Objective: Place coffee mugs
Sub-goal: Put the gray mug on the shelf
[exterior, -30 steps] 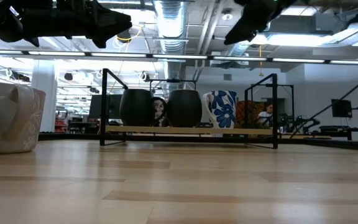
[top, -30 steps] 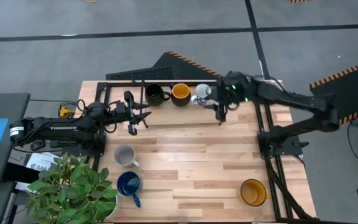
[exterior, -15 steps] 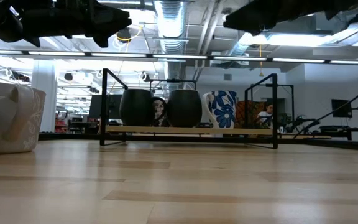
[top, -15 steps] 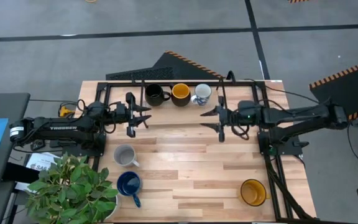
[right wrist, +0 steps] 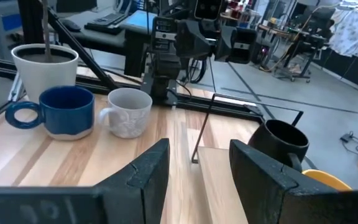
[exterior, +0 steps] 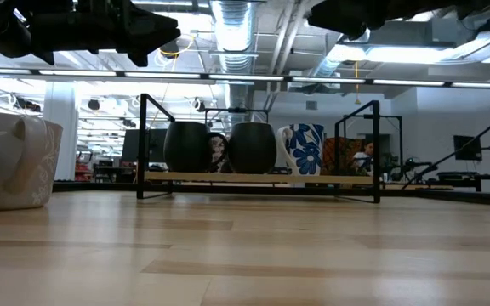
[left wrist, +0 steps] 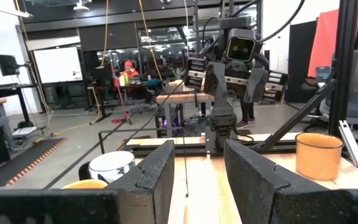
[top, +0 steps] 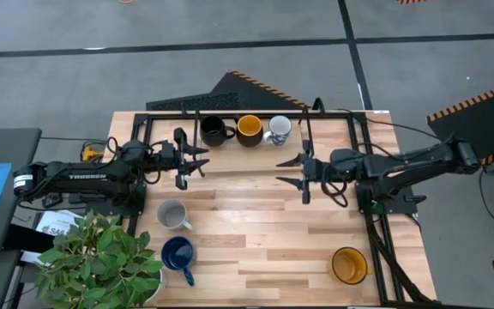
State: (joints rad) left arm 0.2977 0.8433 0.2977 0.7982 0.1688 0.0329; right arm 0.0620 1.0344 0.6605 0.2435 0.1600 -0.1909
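Pale wooden tabletop (top: 256, 232) fills the overhead view, ringed by a black metal frame (top: 333, 112) that carries a low rack along its far edge. On that rack, side by side, stand a black mug (top: 213, 130), a black mug with a yellow-orange inside (top: 249, 129) and a white mug with a blue floral print (top: 279, 130); seen from table height they stand in a row on the rack's wooden shelf. On the open wood well away from the rack sit a grey mug (top: 171, 213) and, just in front of it, a dark blue mug (top: 177, 253), both close to a leafy potted plant (top: 101, 262) at the table's corner. A yellow-orange mug (top: 348, 264) stands alone at the opposite near corner. Both arms hang above the table just in front of the rack, facing each other. The left gripper (top: 197, 163) hovers below the black mug's end of the rack, fingers parted with nothing between them. The right gripper (top: 290, 169) hovers below the white mug's end, its fingers likewise spread and empty.
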